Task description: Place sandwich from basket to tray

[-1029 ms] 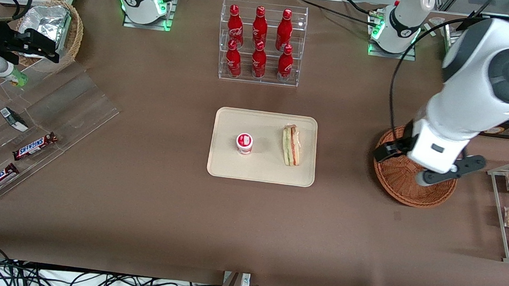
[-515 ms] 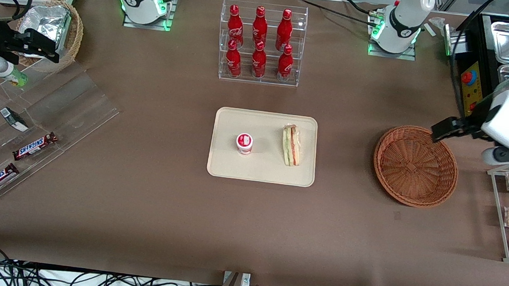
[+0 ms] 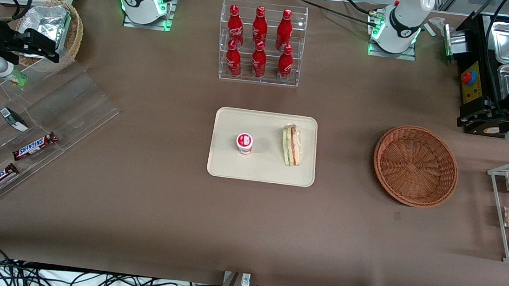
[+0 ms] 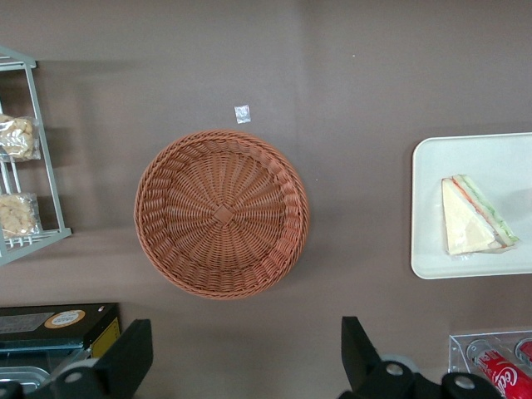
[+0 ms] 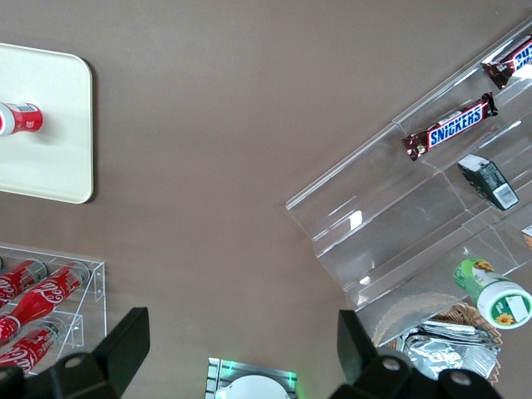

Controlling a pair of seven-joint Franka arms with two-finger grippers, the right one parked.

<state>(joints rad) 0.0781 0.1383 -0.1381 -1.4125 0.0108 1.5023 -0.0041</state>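
One sandwich [image 3: 291, 145] sits on the tray [image 3: 261, 171], lying flat with its long axis running toward and away from the front camera, layered cut edge facing away from the basket [image 3: 415, 165]. A small red-and-white cup [image 3: 244, 143] stands beside it on the same tray. Basket's got nothing in it. End effector [image 4: 241, 357] hangs high over the surface at the working arm's end, pointing straight down, fingers spread wide and holding nothing.

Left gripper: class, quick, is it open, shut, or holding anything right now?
Left gripper: open and holding nothing, up above the table by the empty basket; the sandwich lies on the tray.
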